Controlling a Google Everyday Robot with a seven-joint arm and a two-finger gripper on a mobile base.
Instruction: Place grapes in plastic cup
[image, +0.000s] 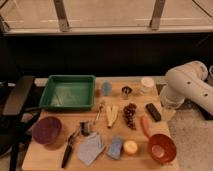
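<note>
The grapes (130, 115), a small dark red-purple bunch, lie on the wooden table (35, 157) right of its middle. The plastic cup (106, 88), pale blue-grey, stands upright at the back of the table, just right of the green tray, behind and left of the grapes. My white arm (186, 86) shows, bent over the table's right edge, right of the grapes. My gripper itself shows at the arm's end, just right of the black block.
A green tray (67, 92) sits back left. A metal cup (126, 91) and a white container (147, 85) stand right of the plastic cup. A carrot (145, 126), a black block (153, 111), an orange bowl (162, 148) and a purple bowl (47, 130) lie nearby.
</note>
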